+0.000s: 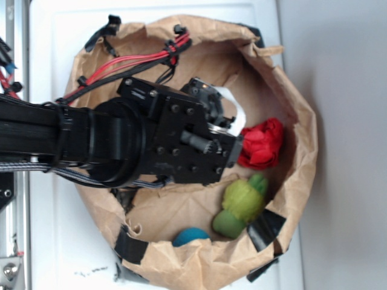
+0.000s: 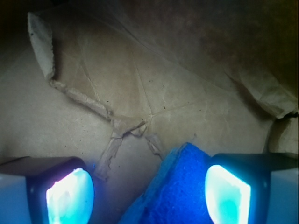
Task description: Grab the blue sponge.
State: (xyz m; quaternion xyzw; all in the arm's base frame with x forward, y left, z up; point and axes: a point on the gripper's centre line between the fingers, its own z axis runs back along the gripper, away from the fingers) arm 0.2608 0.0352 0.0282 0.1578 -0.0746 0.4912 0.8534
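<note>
Here, creased brown paper (image 2: 140, 79) underlies the blue sponge (image 2: 175, 191).

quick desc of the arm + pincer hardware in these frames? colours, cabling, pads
Arm: matte black, boxy link with a round collar, screw heads showing on the wrist block. Red and black cables are bundled with black ties along the top; braided black sleeving runs beneath. Pincer: in the wrist view, two black fingers carry pale translucent pads with rounded corners, glowing cyan-white.

Sponge (image 2: 175, 191) btwn gripper (image 2: 149, 193) pads, against one pad, on paper bag (image 2: 140, 84) floor.
</note>
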